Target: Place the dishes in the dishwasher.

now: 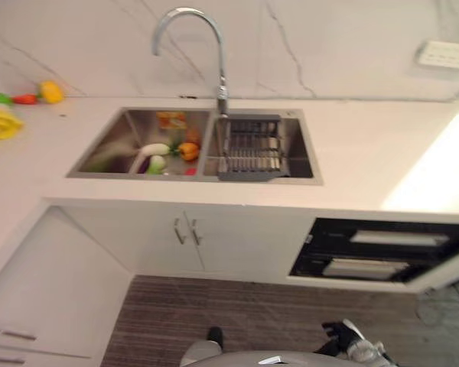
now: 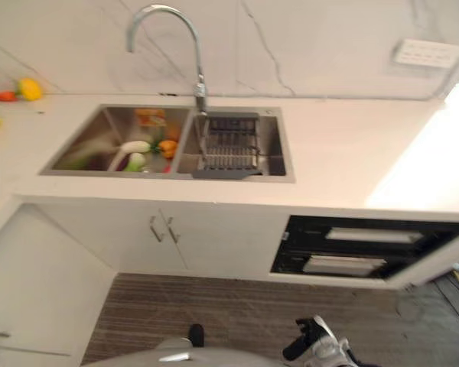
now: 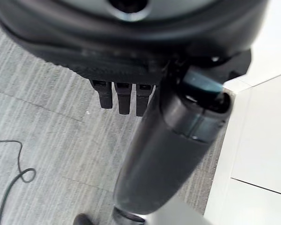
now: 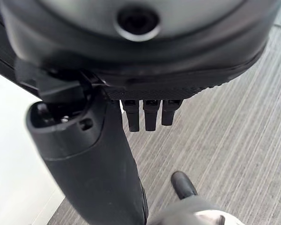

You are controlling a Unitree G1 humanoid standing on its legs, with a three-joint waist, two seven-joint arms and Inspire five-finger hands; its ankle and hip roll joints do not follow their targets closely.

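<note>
Steel sink [image 1: 291, 164] at frame centre held a dish rack [image 1: 250, 147], while the left hand [image 3: 124, 96] and right hand [image 4: 147, 112] were hung low, fingers straight, nothing gripped.

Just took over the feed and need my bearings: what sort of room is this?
A kitchen, most likely: a double-bowl steel sink under a gooseneck faucet, white cabinet doors below, and a dishwasher built in under the counter.

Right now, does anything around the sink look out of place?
Yes. Toy-like vegetables lie piled in the left basin of the sink, where dishes might be expected. The dishwasher under the counter stands shut. Nothing looks spilled or broken.
</note>
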